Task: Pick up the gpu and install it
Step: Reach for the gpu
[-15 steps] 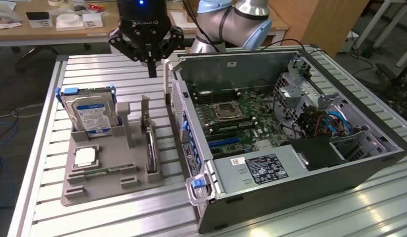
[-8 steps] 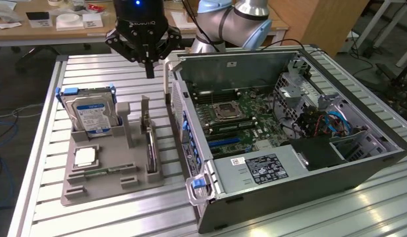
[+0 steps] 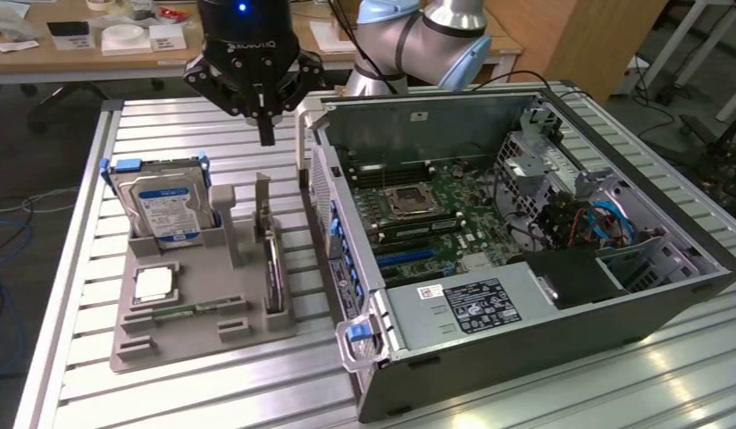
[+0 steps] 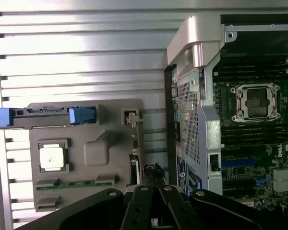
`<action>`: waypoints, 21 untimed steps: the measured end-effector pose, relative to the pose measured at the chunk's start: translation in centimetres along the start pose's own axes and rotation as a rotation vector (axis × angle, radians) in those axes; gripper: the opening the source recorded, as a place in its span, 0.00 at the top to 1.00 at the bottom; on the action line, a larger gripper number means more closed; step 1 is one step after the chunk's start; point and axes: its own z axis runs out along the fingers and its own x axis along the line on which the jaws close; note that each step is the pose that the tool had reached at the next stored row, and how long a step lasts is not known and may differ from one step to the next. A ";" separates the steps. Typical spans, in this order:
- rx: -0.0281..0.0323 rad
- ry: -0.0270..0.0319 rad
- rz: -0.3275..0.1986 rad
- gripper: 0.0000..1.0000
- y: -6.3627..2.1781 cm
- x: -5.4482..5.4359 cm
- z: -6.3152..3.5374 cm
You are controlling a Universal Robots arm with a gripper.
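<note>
The gpu (image 3: pixel 271 261) stands on edge in a slot at the side of the grey holder tray (image 3: pixel 196 335) nearest the computer case, its pale bracket pointing up. In the wrist view the gpu (image 4: pixel 134 160) appears edge-on along the tray's rim. My gripper (image 3: pixel 267 134) hangs above the slatted table, over the side of the tray nearest the case and well above the gpu. Its black fingers are shut together with nothing between them. The gripper (image 4: pixel 152 203) also shows in the wrist view, fingers pressed together.
An open computer case (image 3: pixel 523 357) lies at the exterior view's right, with the motherboard (image 3: pixel 428 214) exposed. The tray also holds a silver hard drive (image 3: pixel 165 210) standing upright, a processor chip (image 3: pixel 154 284) and a memory stick (image 3: pixel 183 310). A cluttered desk (image 3: pixel 106 45) stands behind.
</note>
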 end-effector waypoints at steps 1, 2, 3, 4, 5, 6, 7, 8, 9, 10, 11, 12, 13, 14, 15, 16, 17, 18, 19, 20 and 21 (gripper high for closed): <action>0.0000 0.0001 0.000 0.89 -0.17 0.0 -0.01; 0.0000 0.0000 0.000 0.89 -0.35 0.1 -0.02; -0.0001 0.0000 0.000 0.89 -0.53 0.1 -0.03; -0.0001 0.0000 0.000 0.89 -0.74 0.1 -0.04; -0.0001 0.0000 0.000 0.89 -0.96 0.1 -0.05; 0.0000 0.0000 0.000 0.89 -1.18 0.1 -0.06; 0.0000 0.0000 0.000 0.89 -1.40 0.1 -0.08; -0.0001 0.0000 0.000 0.89 -1.63 0.1 -0.08; -0.0001 0.0000 0.000 0.89 -1.88 0.1 -0.10; -0.0001 0.0000 0.000 0.89 -2.12 0.1 -0.11; -0.0001 0.0000 0.000 0.89 -2.36 0.1 -0.12; 0.0000 0.0000 0.000 0.89 -2.60 0.1 -0.13; 0.0000 0.0000 0.000 0.89 -2.82 0.1 -0.14; -0.0001 0.0000 0.000 0.89 -3.05 0.1 -0.15; -0.0001 0.0000 0.000 0.89 -3.28 0.1 -0.16; -0.0001 0.0000 0.000 0.89 -3.55 0.1 -0.17; -0.0001 -0.0001 0.000 0.89 -3.80 0.1 -0.18; -0.0001 0.0000 0.000 0.89 -4.04 0.1 -0.19; -0.0001 0.0000 0.000 0.89 -4.28 0.1 -0.21; 0.0000 0.0001 0.000 0.89 -4.50 0.1 -0.22; -0.0001 0.0000 0.000 0.89 -4.71 0.1 -0.23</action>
